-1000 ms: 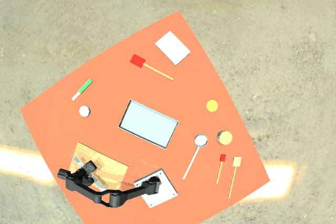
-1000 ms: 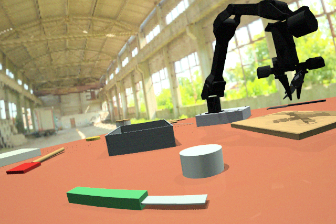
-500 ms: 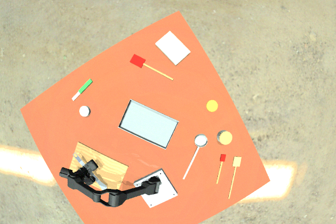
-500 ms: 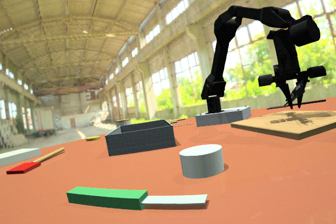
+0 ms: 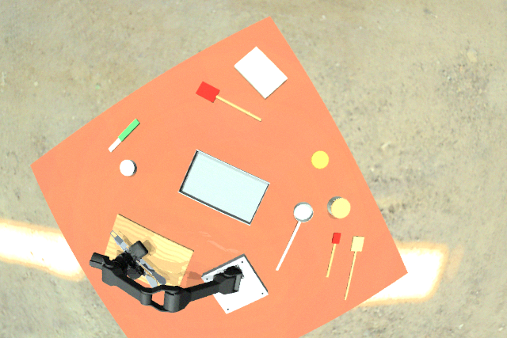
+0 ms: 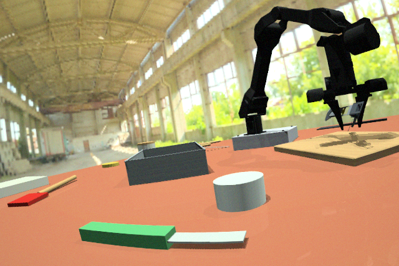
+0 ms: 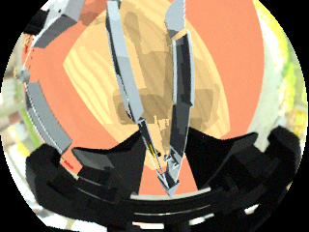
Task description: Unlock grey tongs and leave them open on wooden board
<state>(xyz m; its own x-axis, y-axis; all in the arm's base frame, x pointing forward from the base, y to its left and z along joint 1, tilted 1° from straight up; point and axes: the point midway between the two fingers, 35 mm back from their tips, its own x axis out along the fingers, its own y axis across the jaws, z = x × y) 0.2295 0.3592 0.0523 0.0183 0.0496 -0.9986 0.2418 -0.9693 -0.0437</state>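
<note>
The grey tongs (image 5: 121,244) (image 6: 356,108) (image 7: 123,63) are off the table, above the wooden board (image 5: 167,246) (image 6: 299,148) (image 7: 87,77). Their two arms stand apart in a narrow V, joined at the hinge near the bottom of the wrist view. My gripper (image 6: 350,126) (image 7: 162,127) is partly spread, with one finger against the outer side of each arm, and holds the tongs between them. The fingertips are over the board with a gap beneath, and shadows fall on the wood. The roasting tin (image 5: 225,187) (image 6: 167,163) holds nothing. The arm hides the middle of the tongs from above.
My arm's white base (image 5: 245,289) stands right of the board. A white cylinder (image 5: 127,168) (image 6: 240,192) and a green-handled tool (image 5: 128,130) (image 6: 125,233) lie beyond the board. A white-handled ladle (image 5: 288,246) and two thin-handled tools lie farther right.
</note>
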